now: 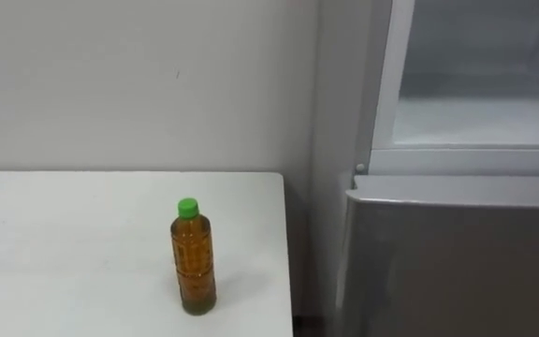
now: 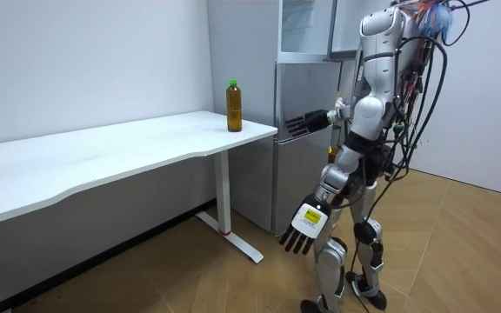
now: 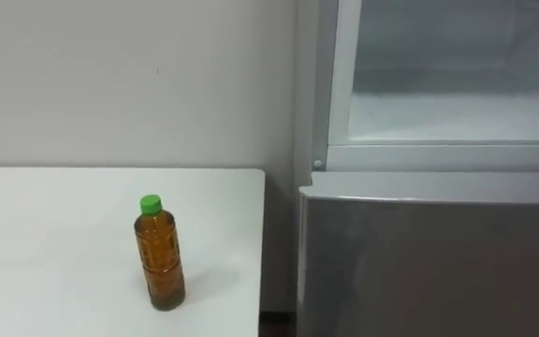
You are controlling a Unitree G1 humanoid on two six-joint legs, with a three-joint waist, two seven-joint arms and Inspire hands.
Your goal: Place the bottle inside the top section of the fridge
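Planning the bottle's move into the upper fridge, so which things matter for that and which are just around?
For the job: bottle, upright; upper fridge, open; right hand, raised, open; left hand, hanging low, open.
Just around: table, under the bottle; lower fridge door, shut.

Bright, even room light; well ahead of the left hand [image 2: 303,228], the bottle [image 1: 193,257] throws only a faint, soft shadow on the table [image 1: 64,243].

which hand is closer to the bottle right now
Right. The right hand is held out at about the height of the bottle, by the fridge; the left hand hangs low, beneath table level.
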